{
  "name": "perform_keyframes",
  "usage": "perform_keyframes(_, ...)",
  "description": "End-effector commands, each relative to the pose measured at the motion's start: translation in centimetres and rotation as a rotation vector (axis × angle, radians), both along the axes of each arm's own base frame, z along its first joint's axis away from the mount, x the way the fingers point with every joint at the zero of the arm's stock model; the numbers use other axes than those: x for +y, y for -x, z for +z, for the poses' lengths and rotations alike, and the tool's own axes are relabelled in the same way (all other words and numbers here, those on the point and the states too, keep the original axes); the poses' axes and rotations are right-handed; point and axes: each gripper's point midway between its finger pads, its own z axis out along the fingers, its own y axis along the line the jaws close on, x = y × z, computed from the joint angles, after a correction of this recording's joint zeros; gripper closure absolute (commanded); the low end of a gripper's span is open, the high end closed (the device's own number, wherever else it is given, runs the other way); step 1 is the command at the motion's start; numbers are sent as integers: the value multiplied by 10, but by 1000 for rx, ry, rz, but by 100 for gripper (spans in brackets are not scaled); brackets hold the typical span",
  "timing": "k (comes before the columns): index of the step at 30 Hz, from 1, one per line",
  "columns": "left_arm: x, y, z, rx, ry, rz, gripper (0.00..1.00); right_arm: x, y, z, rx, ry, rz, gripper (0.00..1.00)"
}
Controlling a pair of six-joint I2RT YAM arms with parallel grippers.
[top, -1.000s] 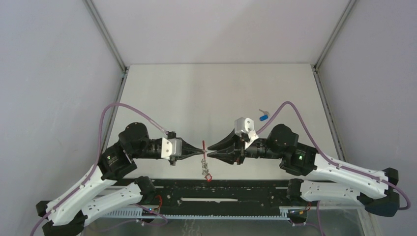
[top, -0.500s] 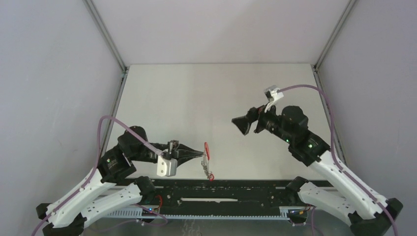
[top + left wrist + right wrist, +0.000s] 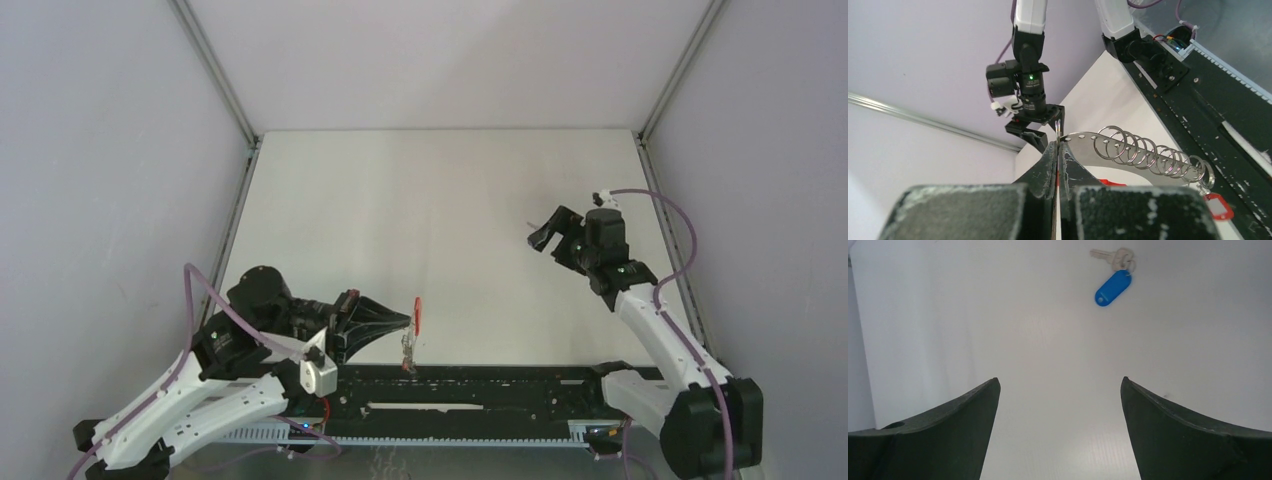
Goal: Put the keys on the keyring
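Keyring (image 3: 415, 314): short red curved band on top, a string of small silver rings dangling from it toward 6 o'clock. Up close in the left wrist view, the keyring (image 3: 1143, 152) shows a silver perforated strip carrying a row of many split rings. A red tag (image 3: 1218, 208) hangs at the far end of the row, at 4 o'clock in that view; the key blade on it is too small to make out.

Blue-tagged key (image 3: 1113, 286): oblong blue tag joined to a small silver key. It lies flat on the white table (image 3: 998, 315).

Only the right wrist view shows the blue-tagged key; in the top view the right gripper (image 3: 545, 236) covers that spot. Only the left wrist view shows the individual rings and the red tag clearly. The top view shows both arms at once, well apart.

Left gripper (image 3: 407, 320): jaws fully closed, pinching the keyring at its tip, keyring lifted above the table (image 3: 450, 200) near the black rail (image 3: 450, 385). Left wrist view confirms the left gripper (image 3: 1057, 150) has its fingers pressed together on the strip's end.

Right gripper (image 3: 1059, 381): jaws wide apart, nothing between them. Blue-tagged key sits at 1 o'clock from the gap, well apart. Right gripper is at 2 o'clock from the keyring in the top view.
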Motion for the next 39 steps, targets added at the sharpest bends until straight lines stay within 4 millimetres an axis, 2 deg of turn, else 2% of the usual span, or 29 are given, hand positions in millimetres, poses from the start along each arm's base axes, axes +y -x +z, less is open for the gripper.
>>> perform_keyframes(1, -2, 3, 12, -124, 62, -34, 100, -8, -16, -17, 48, -111, -41, 3)
perform_keyframes(2, -2, 2, 12, -124, 61, -32, 100, -13, -18, -22, 64, -97, -66, 6)
perform_keyframes(5, -2, 1, 15, -88, 70, -19, 100, -27, -25, -30, 79, -48, -138, 30)
perform_keyframes(6, -3, 0, 18, -59, 79, -7, 100, -30, -27, -33, 83, -42, -150, 30)
perform_keyframes(7, -3, -3, 21, -22, 87, 14, 100, -31, -30, -35, 80, -32, -153, 24)
perform_keyframes(8, -4, -5, 24, 16, 95, 24, 100, -31, -33, -36, 74, -25, -152, 11)
perform_keyframes(9, -5, -7, 25, 62, 100, 37, 100, -31, -36, -38, 75, -22, -153, 2)
perform_keyframes(11, -7, -9, 26, 133, 104, 51, 100, -32, -43, -40, 72, -5, -156, 1)
perform_keyframes(13, -7, -10, 28, 181, 114, 59, 100, -39, -50, -44, 80, 36, -185, 4)
perform_keyframes(17, -8, -11, 25, 203, 116, 66, 100, -50, -74, -48, 80, 98, -225, 20)
perform_keyframes(22, -8, -11, 28, 212, 127, 65, 100, -55, -104, -67, 138, 131, -249, 22)
perform_keyframes(25, -8, -12, 28, 217, 131, 72, 100, -55, -117, -75, 160, 147, -267, 28)
perform_keyframes(30, -7, -12, 29, 222, 134, 75, 100, -52, -128, -87, 194, 181, -270, 38)
perform_keyframes(33, -7, -12, 30, 219, 138, 75, 100, -51, -133, -87, 208, 185, -273, 44)
perform_keyframes(39, -6, -11, 35, 208, 151, 73, 100, -44, -128, -100, 279, 154, -285, 47)
